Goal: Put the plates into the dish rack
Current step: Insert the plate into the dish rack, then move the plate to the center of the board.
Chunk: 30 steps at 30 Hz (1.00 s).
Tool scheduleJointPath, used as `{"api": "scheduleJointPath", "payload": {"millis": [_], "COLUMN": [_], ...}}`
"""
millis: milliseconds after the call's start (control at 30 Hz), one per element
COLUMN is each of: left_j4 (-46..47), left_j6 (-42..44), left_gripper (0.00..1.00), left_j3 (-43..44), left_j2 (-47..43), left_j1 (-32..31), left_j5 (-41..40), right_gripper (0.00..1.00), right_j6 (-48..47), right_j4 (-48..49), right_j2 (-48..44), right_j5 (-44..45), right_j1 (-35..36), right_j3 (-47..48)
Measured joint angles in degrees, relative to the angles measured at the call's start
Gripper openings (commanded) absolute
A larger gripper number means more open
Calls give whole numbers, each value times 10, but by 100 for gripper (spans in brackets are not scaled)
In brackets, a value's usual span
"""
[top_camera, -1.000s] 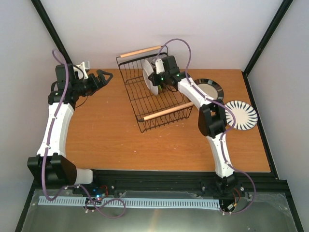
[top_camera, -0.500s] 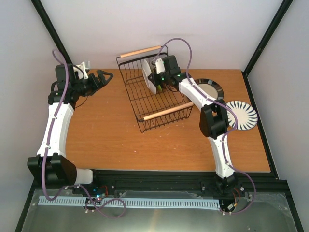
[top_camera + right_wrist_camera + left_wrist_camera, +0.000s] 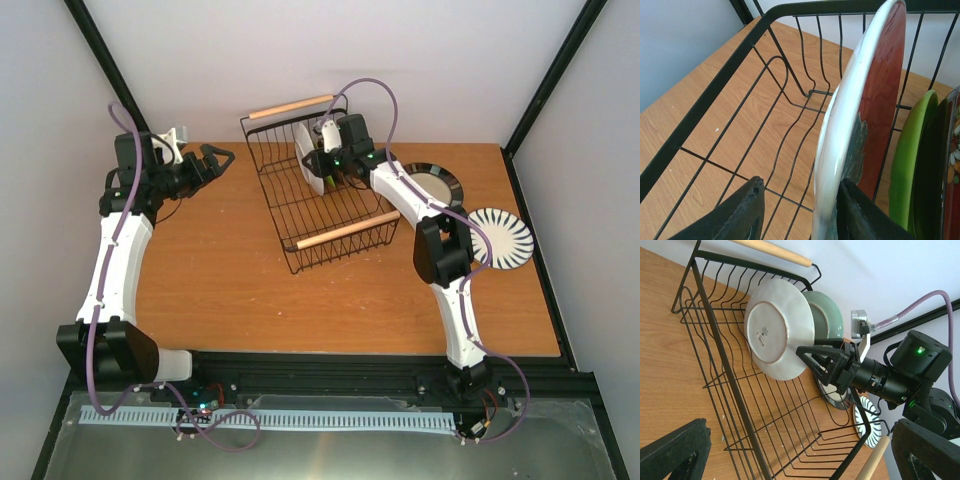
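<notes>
Inside the rack [image 3: 330, 215], your right hand [image 3: 800, 187] straddled the red plate [image 3: 875, 100], fingers [image 3: 740, 215] parted, leaving it to stand upright unaided; your left hand [image 3: 217, 157] hung spread wide.

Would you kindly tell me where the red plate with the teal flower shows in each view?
Top external: red plate stands on edge, upper centre.
Left wrist: red plate upper centre, pale back showing.
Right wrist: red plate centre right, rim towards the camera.
Shared landmark: the black wire dish rack.
</notes>
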Motion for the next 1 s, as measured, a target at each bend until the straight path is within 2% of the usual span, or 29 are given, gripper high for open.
{"api": "scheduleJointPath", "payload": {"millis": [300, 533, 633, 867, 1000], "left_j4": [0, 4, 7, 4, 4], "left_j6": [-2, -9, -11, -11, -16], "left_gripper": [100, 100, 100, 100, 100], "left_j3": [0, 0, 0, 4, 21], "left_j2": [0, 0, 0, 5, 23], "left_j1": [0, 0, 0, 0, 4], "left_j5": [3, 4, 3, -23, -36], "right_gripper": [45, 48, 53, 65, 68], "right_j6": [-2, 1, 8, 48, 108], "right_j4": [-4, 3, 14, 46, 54], "right_j2": [-32, -104, -143, -271, -363], "right_j5": [3, 8, 11, 33, 62], "right_j1": [0, -3, -12, -74, -144], "right_j3": [-40, -104, -132, -240, -316]}}
